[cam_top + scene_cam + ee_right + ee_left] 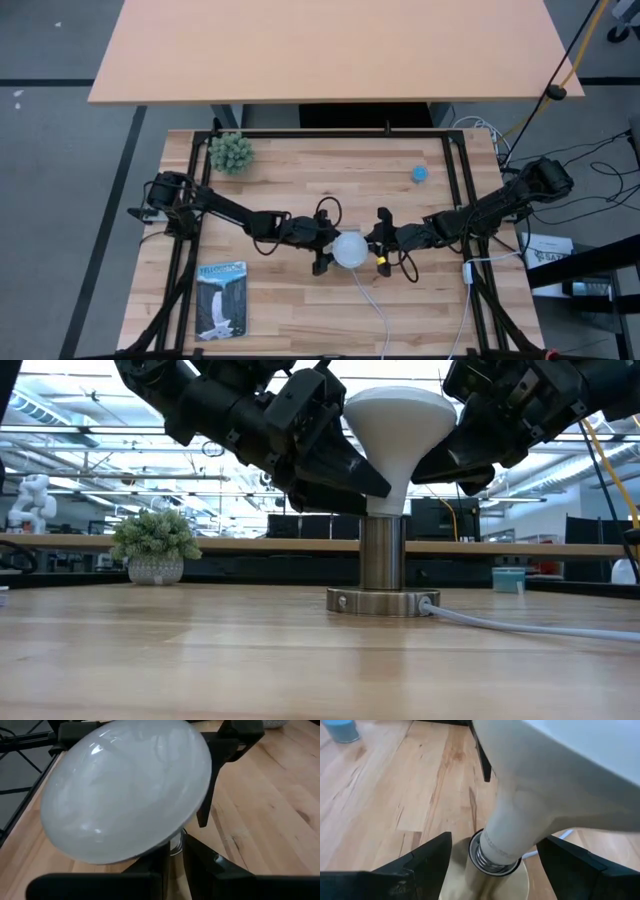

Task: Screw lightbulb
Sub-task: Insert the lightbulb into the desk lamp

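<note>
Lightbulb (397, 420) upright, base seated in socket (382, 552). Left pincer (322, 252) spread around its neck. Right pincer (381, 240) nearly pressed together beside socket, tips hidden under dome.

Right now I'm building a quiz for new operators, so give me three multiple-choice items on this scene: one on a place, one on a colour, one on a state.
1. Where is the lightbulb?
A. flat on the table
B. upright in the socket
C. beside the plant

2. What colour is the small object near the table's far right?
A. blue
B. red
C. yellow

3. How does the left gripper stand?
A. shut on the cord
B. open, fingers either side of the bulb's neck
C. out of sight

Answers: 1 B, its base sits in the metal post; 2 A, the high view shows blue; 3 B, gaps show beside the neck.
</note>
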